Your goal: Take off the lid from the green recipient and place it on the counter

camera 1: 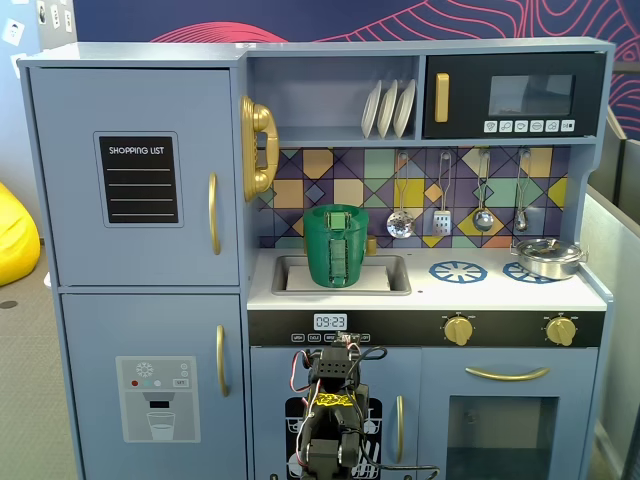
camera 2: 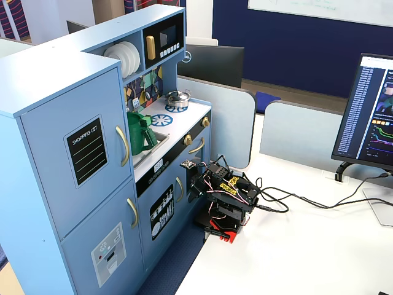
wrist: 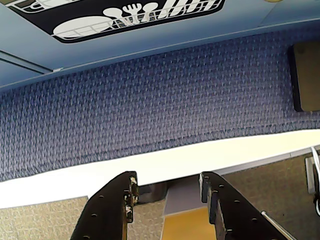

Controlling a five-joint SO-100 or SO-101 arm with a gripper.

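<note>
We see the green recipient standing upright in the sunken sink of the blue toy kitchen, at the left part of the bench in a fixed view. The lid sits on top of the recipient and closes it. The recipient has a ribbed strip on its front side. In the other fixed view the recipient is partly hidden by the fridge door, and the lid we cannot make out clearly there.

On the right part of the bench a shiny steel pot rests on a blue burner ring; another blue burner ring beside it is free.

The arm is folded low in front of the kitchen, below the bench, well apart from the recipient. In the wrist view the tool points down to the blue carpet and a white table edge. Its two fingers are spread apart and nothing is between them.
</note>
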